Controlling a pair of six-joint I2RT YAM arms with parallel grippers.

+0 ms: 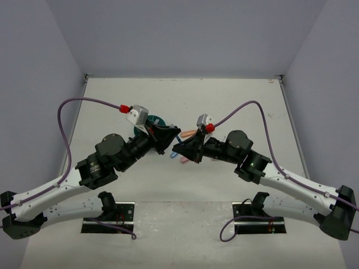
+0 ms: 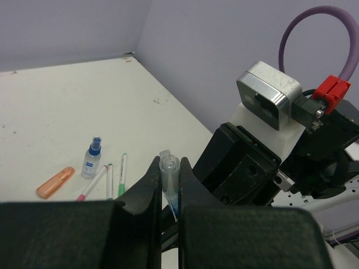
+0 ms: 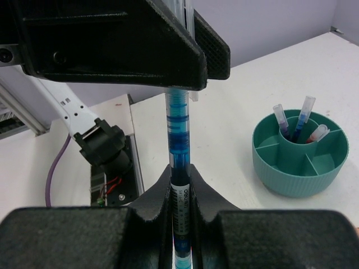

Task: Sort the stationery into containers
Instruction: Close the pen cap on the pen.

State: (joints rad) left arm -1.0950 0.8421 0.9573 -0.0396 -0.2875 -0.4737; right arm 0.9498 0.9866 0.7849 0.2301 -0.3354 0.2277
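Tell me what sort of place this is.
Likely a robot lab test cell: a white table boxed in by plain lavender walls, a left arm and right arm bolted at its near edge, and a teal organizer with loose pens set out.

Robot lab: plain walls (image 1: 185, 33) enclose a white table (image 1: 235, 92).

From above, the round teal plastic organizer (image 1: 158, 120) sits mostly hidden behind the left arm (image 1: 120, 150). The clear blue-ink pen (image 3: 179, 145) vanishes upward behind the left gripper (image 2: 170, 179), its bottom end cropped.
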